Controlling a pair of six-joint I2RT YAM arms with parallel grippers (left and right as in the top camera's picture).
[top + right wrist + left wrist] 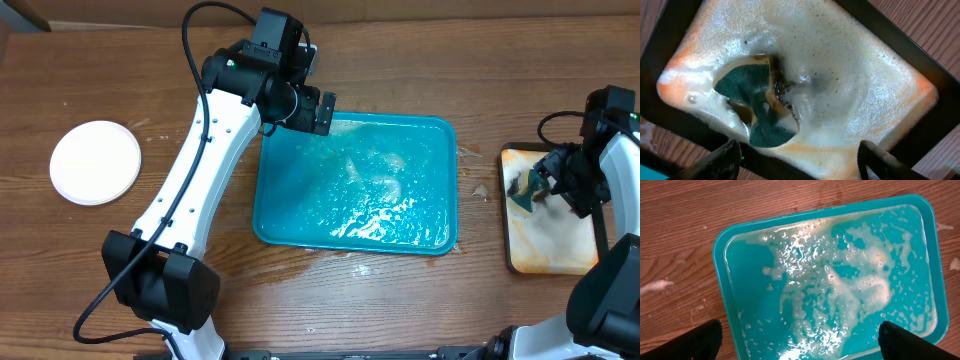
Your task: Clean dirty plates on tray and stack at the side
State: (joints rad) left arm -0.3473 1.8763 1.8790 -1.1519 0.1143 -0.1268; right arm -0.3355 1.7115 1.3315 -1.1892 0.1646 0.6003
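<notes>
The teal tray (262, 190) lies mid-table, wet with foam and holding no plates; it fills the left wrist view (722, 275). A white plate stack (96, 161) sits on the wood at the far left; how many plates it holds cannot be told. My left gripper (308, 112) hovers open and empty over the tray's far left corner, fingertips spread wide (800, 340). My right gripper (540, 185) is open and empty above the small dark-rimmed foamy tray (515, 262), where a green sponge (752, 100) lies in the suds. Its fingers (800, 160) are apart.
Foam flecks and wet patches lie on the wood around the teal tray (478, 188). The dark-rimmed tray (685, 130) sits at the right edge of the table. Bare wood lies between the plate stack and the teal tray.
</notes>
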